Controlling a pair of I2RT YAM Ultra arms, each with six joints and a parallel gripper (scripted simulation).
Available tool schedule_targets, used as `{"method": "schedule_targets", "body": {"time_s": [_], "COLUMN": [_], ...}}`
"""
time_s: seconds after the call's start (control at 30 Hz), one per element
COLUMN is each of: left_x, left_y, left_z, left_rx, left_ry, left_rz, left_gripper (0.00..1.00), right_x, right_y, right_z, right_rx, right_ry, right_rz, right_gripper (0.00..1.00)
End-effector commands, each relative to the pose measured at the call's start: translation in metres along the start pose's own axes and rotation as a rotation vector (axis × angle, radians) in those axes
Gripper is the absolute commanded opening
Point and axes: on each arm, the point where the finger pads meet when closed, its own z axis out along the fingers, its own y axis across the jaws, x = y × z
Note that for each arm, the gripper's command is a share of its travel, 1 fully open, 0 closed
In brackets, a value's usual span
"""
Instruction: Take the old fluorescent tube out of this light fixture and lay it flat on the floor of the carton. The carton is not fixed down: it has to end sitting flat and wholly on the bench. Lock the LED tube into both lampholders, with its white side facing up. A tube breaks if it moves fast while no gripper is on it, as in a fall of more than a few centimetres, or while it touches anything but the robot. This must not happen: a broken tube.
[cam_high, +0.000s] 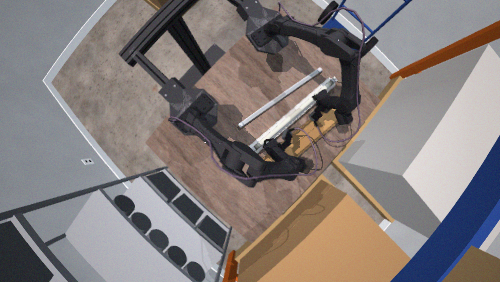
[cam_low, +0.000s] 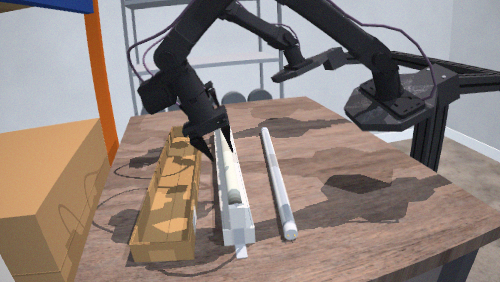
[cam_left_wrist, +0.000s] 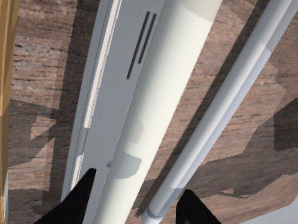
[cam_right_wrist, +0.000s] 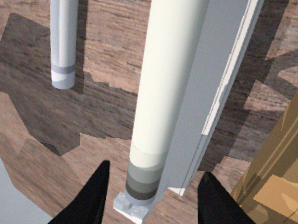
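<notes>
The old cream tube lies along the fixture. Its end cap meets a lampholder in the right wrist view. The LED tube lies on the bench beside the fixture; its facing is unclear. The carton sits flat on the other side, with no tube inside. My left gripper is open over the fixture. My right gripper is open above the tube's far end.
The wooden bench carries these things, with arm shadows across it. A large cardboard box stands beyond the carton's side of the bench. The arm bases and black frame stand on the LED tube's side.
</notes>
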Motion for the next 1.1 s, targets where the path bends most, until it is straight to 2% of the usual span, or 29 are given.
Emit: {"method": "schedule_targets", "body": {"time_s": [0.0,0.17,0.2,0.3,0.33,0.4,0.47,0.6,0.63,0.7,0.77,0.87,0.9,0.93,1.07], "left_x": [0.001,-0.004,0.002,0.002,-0.007,-0.011,0.002,-0.002,-0.008,-0.008,-0.003,-0.004,-0.001,-0.001,-0.001], "left_y": [0.003,0.004,0.004,0.0,0.006,0.003,0.004,0.004,0.004,0.014,0.01,0.015,0.004,0.0,0.011], "left_z": [0.019,0.028,0.032,0.029,0.029,0.044,0.049,0.057,0.049,0.035,0.04,0.037,0.042,0.039,0.041], "left_rx": [-0.004,-0.016,-0.016,0.004,-0.041,-0.018,-0.02,-0.025,-0.017,-0.056,-0.032,-0.058,-0.031,-0.028,-0.047], "left_ry": [-0.013,-0.014,-0.013,-0.012,-0.014,-0.014,-0.012,-0.003,-0.011,-0.015,-0.013,-0.015,-0.007,-0.012,-0.01], "left_rz": [-0.003,0.009,-0.004,-0.003,0.018,0.026,-0.003,0.01,0.021,0.017,0.009,0.006,0.007,0.007,0.004], "left_gripper": [0.49,0.49,0.49,0.49,0.49,0.49,0.49,0.49,0.49,0.49,0.49,0.49,0.49,0.11,0.11], "right_x": [-0.005,-0.006,-0.007,-0.005,-0.004,0.002,-0.006,-0.001,-0.007,-0.01,-0.012,-0.011,-0.007,-0.013,-0.013], "right_y": [0.001,-0.001,0.001,0.003,0.0,-0.001,0.005,-0.004,-0.006,-0.005,-0.009,-0.007,-0.005,-0.008,-0.008], "right_z": [0.017,0.018,0.028,0.019,0.031,0.046,0.048,0.048,0.03,0.024,0.026,0.028,0.036,0.025,0.025], "right_rx": [-0.011,0.019,0.003,0.002,0.008,-0.01,-0.009,0.015,0.032,0.039,0.057,0.045,0.026,0.052,0.052], "right_ry": [-0.012,-0.027,-0.018,-0.018,-0.021,-0.014,-0.01,-0.025,-0.032,-0.035,-0.043,-0.037,-0.027,-0.04,-0.04], "right_rz": [-0.017,-0.018,-0.022,-0.02,-0.014,0.0,-0.026,-0.004,-0.015,-0.024,-0.023,-0.024,-0.017,-0.025,-0.025], "right_gripper": [0.49,0.49,0.49,0.49,0.49,0.49,0.49,0.49,0.49,0.49,0.49,0.49,0.49,0.49,0.49]}}
